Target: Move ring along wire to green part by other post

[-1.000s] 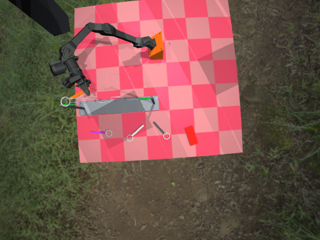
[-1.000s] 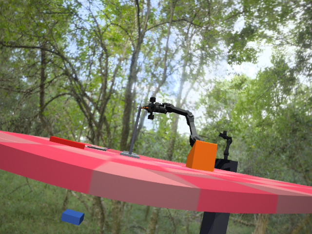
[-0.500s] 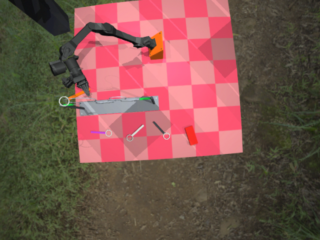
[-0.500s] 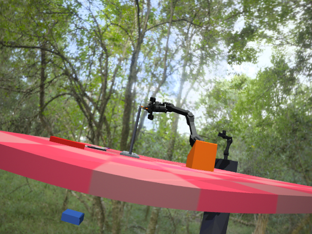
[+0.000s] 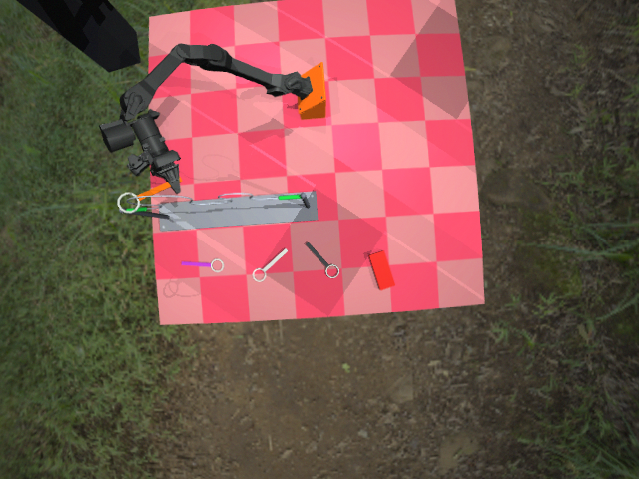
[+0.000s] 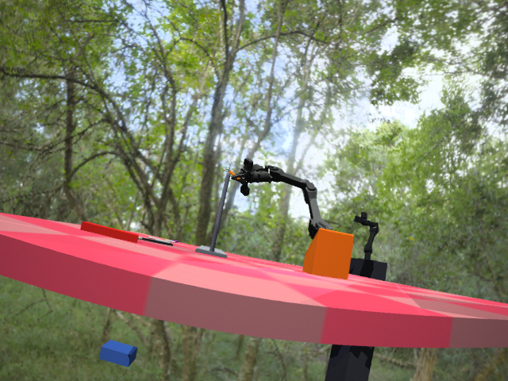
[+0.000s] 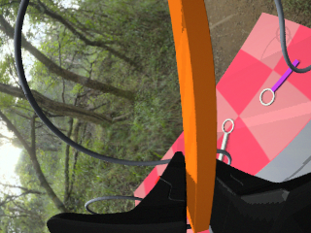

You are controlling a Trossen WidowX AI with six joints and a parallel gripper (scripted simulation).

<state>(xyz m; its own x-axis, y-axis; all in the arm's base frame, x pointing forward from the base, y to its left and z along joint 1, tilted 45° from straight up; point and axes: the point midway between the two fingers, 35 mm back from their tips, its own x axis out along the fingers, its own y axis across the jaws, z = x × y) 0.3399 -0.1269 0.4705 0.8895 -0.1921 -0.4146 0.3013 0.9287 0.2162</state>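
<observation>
My gripper (image 5: 177, 189) (image 6: 234, 177) (image 7: 186, 156) is shut on the orange handle (image 5: 154, 191) (image 6: 232, 173) (image 7: 196, 97). The pale ring (image 5: 118, 203) at its far end shows as a nearly full circle in the top view, over the left green part (image 5: 139, 209) near the left post (image 5: 156, 215). The thin grey wire (image 5: 168, 196) (image 7: 280, 29) runs right from there in bends to the right green part (image 5: 289, 197) by the right post (image 5: 306, 200). I cannot tell whether the ring touches the grey wire or exactly how the wire passes through it.
A grey base plate (image 5: 232, 215) carries the posts. Loose rings with a purple handle (image 5: 196, 263) (image 7: 285, 78), a white handle (image 5: 275, 259) and a black handle (image 5: 318, 255) lie beyond it. A red block (image 5: 381, 270) (image 6: 109, 232) lies on the checkered table (image 5: 355, 147).
</observation>
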